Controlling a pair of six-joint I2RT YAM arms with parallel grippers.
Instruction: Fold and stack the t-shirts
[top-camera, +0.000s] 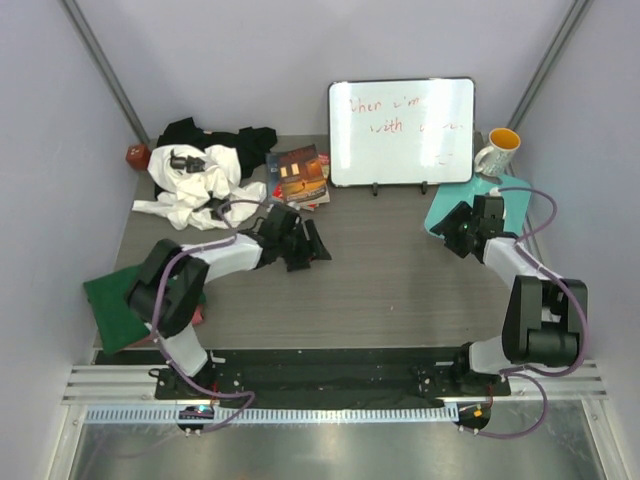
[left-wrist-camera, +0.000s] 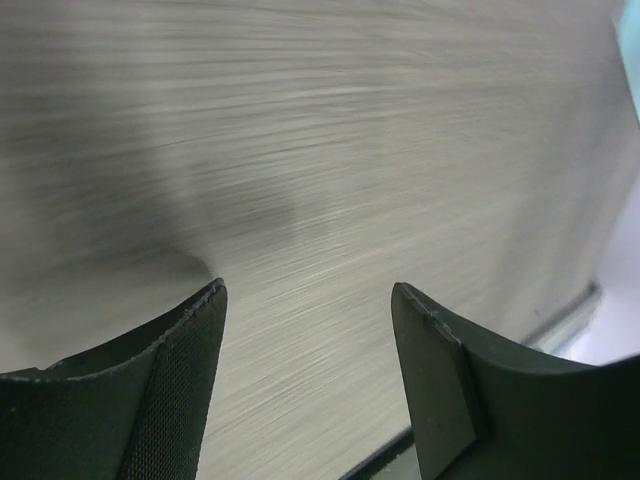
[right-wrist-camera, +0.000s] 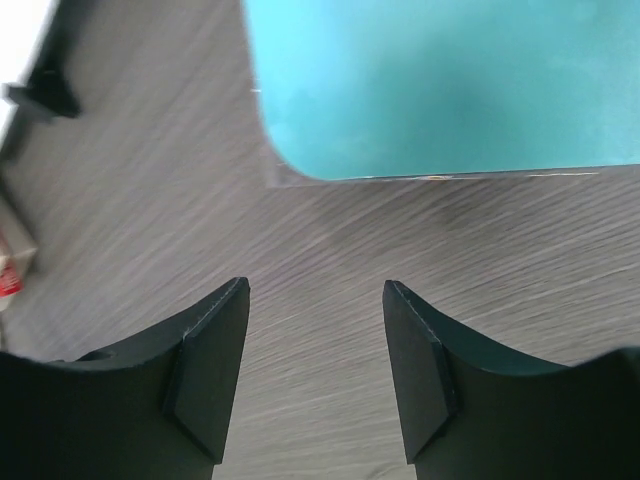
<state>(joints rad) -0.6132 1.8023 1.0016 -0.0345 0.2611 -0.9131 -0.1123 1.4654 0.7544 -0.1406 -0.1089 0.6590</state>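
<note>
At the back-left of the table (top-camera: 400, 290), about ten o'clock from the left gripper (top-camera: 312, 250), lies the heap of t-shirts; the white t-shirt (top-camera: 195, 185) with black marks is crumpled on top, sprawling roughly nine to three o'clock, with no hem or collar I can pick out; the black t-shirt (top-camera: 215, 135) is bunched just behind it at twelve o'clock. A dark green t-shirt (top-camera: 120, 300) sits folded at the left edge, with a salmon pink t-shirt (top-camera: 198, 316) peeking from under it. The left gripper is clearly the nearer one, its fingers apart with only bare tabletop between them, aimed away from the heap toward four o'clock; so my guess is it must turn back to ten o'clock. The right gripper (top-camera: 452, 232) is well apart from the shirts, fingers also apart and holding nothing, just beside the teal mat (right-wrist-camera: 430, 80). The whiteboard (top-camera: 400, 130) bears red handwriting, seemingly "When I'm" and "with"; the rest is too faint. The books (top-camera: 300, 175) show no readable title.
</note>
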